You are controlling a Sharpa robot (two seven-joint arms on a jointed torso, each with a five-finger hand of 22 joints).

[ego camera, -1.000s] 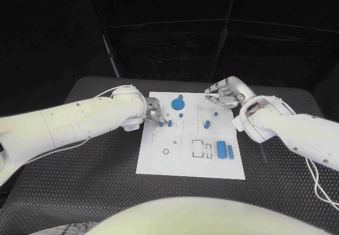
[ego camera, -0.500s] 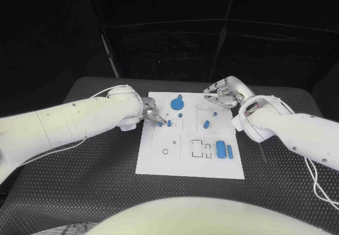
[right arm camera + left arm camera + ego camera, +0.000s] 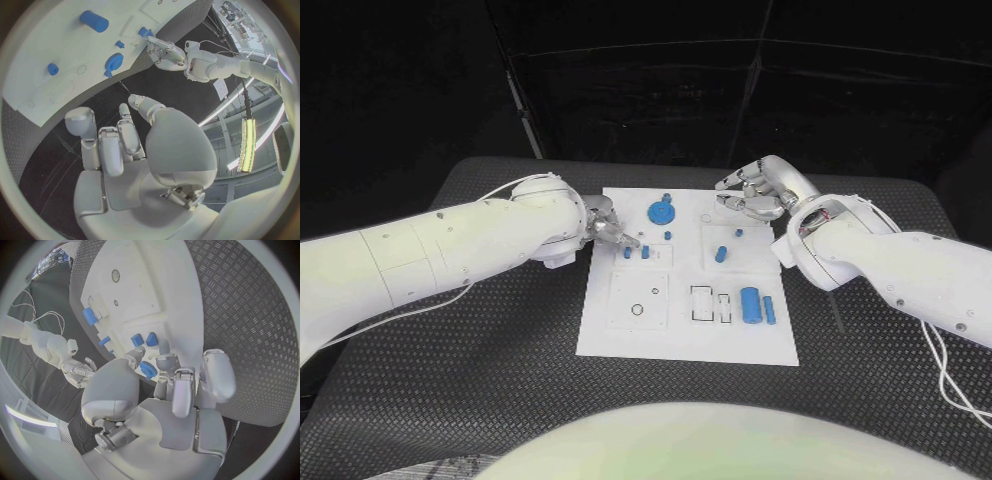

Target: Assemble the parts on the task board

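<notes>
Two robot hands work the board's far end: the left robot hand (image 3: 606,226) has fingertips down by two small blue parts (image 3: 636,252), grip unclear; the right robot hand (image 3: 759,194) hovers loosely curled, empty. Between them, the task board (image 3: 689,340) lies mid-tabletop (image 3: 473,380).

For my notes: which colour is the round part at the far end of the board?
Blue. The round part shows best in the head view, on the white board.

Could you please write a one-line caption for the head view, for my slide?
Left hand works at two small blue parts on the white task board while the right hand hovers empty at its far edge.
</notes>
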